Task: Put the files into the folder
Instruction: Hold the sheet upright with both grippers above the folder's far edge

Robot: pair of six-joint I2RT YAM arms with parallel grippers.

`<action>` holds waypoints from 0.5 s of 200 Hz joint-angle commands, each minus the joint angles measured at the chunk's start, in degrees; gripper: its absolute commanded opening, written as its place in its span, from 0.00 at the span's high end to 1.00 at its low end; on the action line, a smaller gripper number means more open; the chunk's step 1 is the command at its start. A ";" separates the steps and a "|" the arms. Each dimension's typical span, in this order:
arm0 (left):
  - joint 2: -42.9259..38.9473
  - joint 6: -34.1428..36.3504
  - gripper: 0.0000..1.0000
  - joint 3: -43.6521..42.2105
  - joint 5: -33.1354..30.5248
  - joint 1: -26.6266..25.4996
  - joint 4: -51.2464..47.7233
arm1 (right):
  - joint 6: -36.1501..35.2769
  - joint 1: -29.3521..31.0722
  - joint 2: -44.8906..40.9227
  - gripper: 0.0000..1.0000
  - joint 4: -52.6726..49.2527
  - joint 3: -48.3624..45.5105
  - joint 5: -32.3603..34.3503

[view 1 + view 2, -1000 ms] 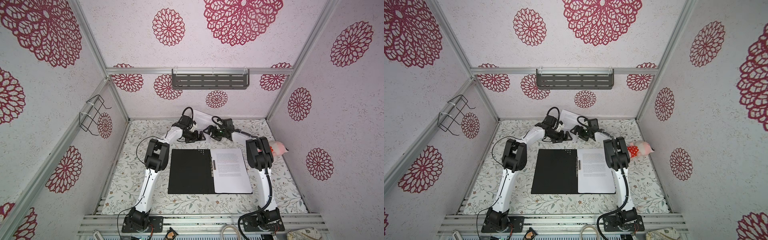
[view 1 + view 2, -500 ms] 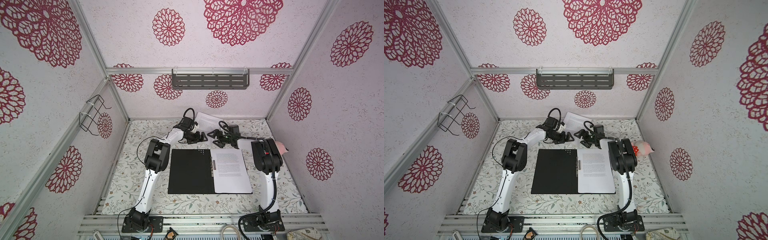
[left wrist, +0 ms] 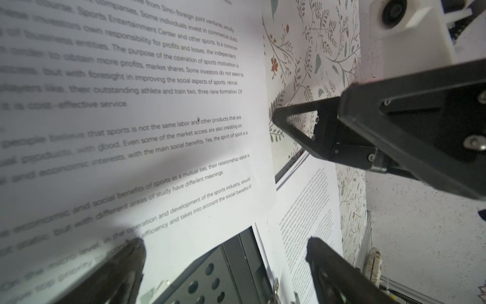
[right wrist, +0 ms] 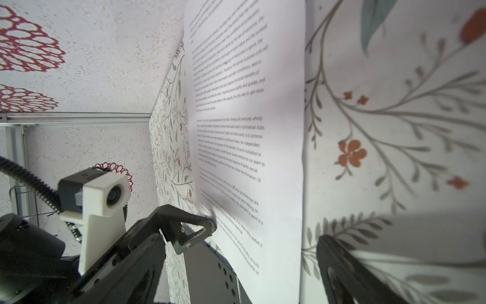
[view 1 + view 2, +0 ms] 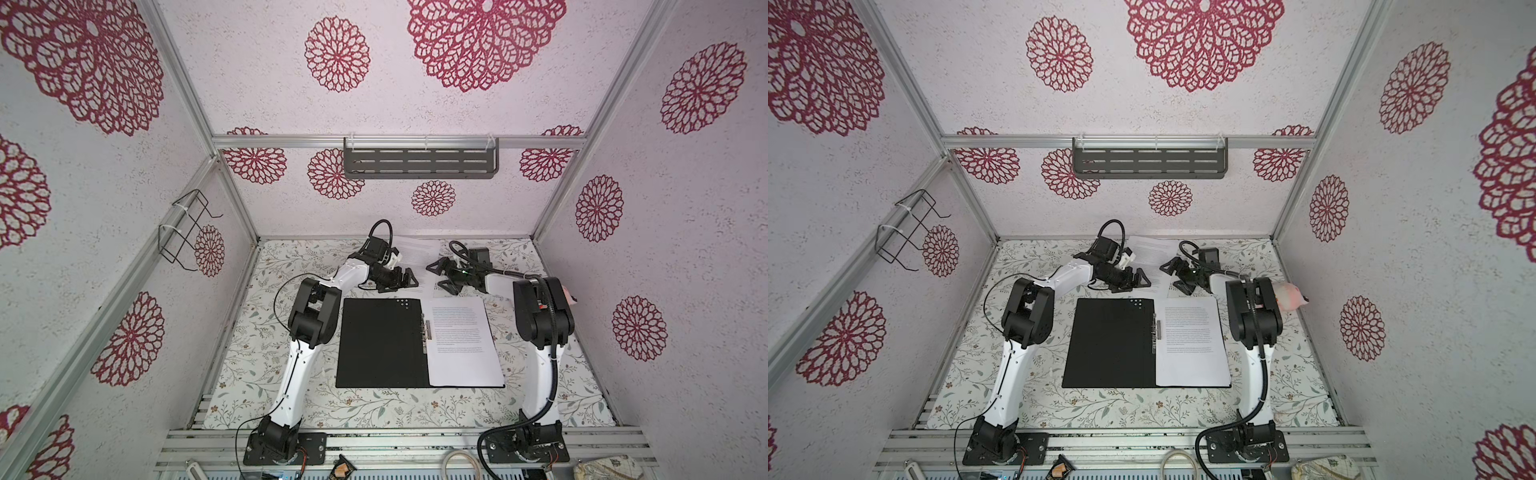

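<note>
The folder [image 5: 380, 345] [image 5: 1108, 345] lies open and flat on the flower-printed table cover [image 5: 270, 332] in both top views, between the two arms, black inside facing up. Its left half is bare, and its metal clip [image 5: 426, 332] runs along the spine. On its right half rests one of the files, a printed sheet [image 5: 461, 340] [image 5: 1192, 340], squared to the spine and lying flat. A second, loose sheet [image 5: 417, 253] [image 5: 1152, 253] lies at the far side of the table, slanted, running from the back wall toward the folder. In the left wrist view this loose sheet [image 3: 131, 105] overlaps the folder's far edge close to the spine. The left gripper [image 5: 409, 279] [image 5: 1142, 279] sits low at the sheet's left edge with its jaws spread wide and nothing clamped between them. In the right wrist view one of its fingers [image 4: 194, 226] reaches the paper's edge [image 4: 249, 131], though whether it touches cannot be told. The right gripper [image 5: 439, 276] [image 5: 1175, 275] faces it from the sheet's right edge, jaws likewise wide apart and clamping nothing. A pink and white soft object [image 5: 1289, 301] lies on the table just beyond the right arm's elbow, well apart from the folder.
</note>
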 commanded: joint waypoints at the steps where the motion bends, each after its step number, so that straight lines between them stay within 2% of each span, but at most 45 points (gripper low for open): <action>1: 0.82 -0.05 0.01 -1.52 -0.36 -0.91 -8.36 | -3.82 -0.09 -4.48 0.06 -4.13 0.43 -0.29; 28: -2.02 0.65 0.01 -3.94 1.72 -1.28 -7.05 | -8.93 -0.40 -6.43 0.06 -8.19 1.10 1.40; 51: -3.21 0.09 0.00 -2.71 3.48 -1.03 -6.74 | -13.82 -0.45 -5.17 0.07 -15.55 5.09 3.52; 100: -6.18 -3.53 0.00 -1.69 3.50 1.44 -2.64 | -17.79 0.34 -4.27 0.08 -19.36 6.81 3.64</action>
